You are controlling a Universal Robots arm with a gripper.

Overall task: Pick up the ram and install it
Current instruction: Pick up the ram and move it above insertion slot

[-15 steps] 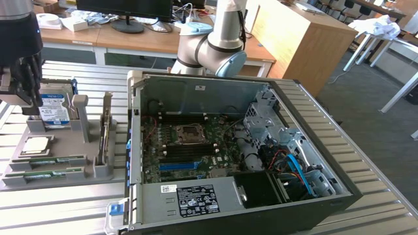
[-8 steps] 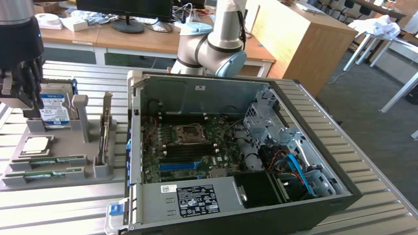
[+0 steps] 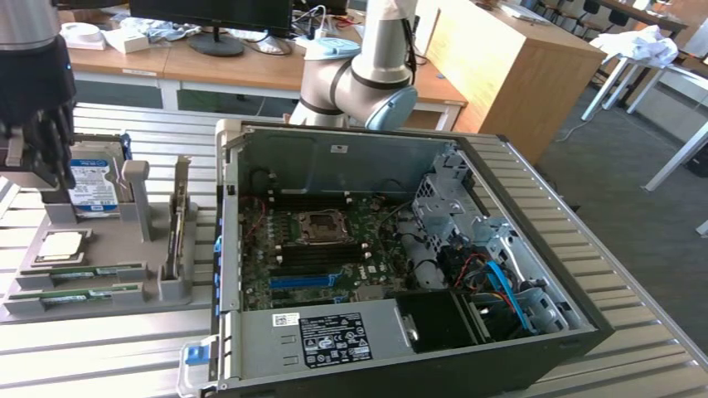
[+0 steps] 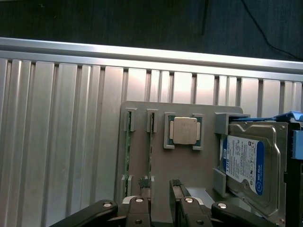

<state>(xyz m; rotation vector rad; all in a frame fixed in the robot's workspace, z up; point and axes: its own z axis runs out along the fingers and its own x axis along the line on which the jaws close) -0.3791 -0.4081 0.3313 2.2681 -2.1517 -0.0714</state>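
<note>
Black and rubber-tipped, hanging the 2-finger gripper (image 4: pixel 161 183) above a flat grey plastic parts tray (image 4: pixel 189 165) lying on a ribbed aluminium table (image 4: pixel 61 132). Holding the fingertips (image 4: pixel 145 182) spread apart, pinching nothing, with bare grey tray showing in the gap.

Spotting the ram (image 4: pixel 150 151), a long narrow green circuit-board stick, sitting on edge in a tray slot and running straight ahead from 1 fingertip, near end lying just beside or beneath that pad; not managing to tell whether touching or hovering. Spotting a 2nd green stick (image 4: pixel 128 151) in the parallel slot, just outward of the same finger and further from the gap.

Finding a square silver processor chip (image 4: pixel 184 131) seated in a grey frame ahead of the other fingertip, clearly apart from it. Finding a boxy metal hard drive with a blue-and-white label (image 4: pixel 246 161) outward of that other finger, set against grey tray posts, near but not touching.

Looking in from the exterior camera: seeing an open black-and-grey computer case (image 3: pixel 332 157) standing well away from the fingers, with a green motherboard (image 3: pixel 282 249) exposed inside and a grey-jointed robot arm (image 3: pixel 370 83) rising behind it.
</note>
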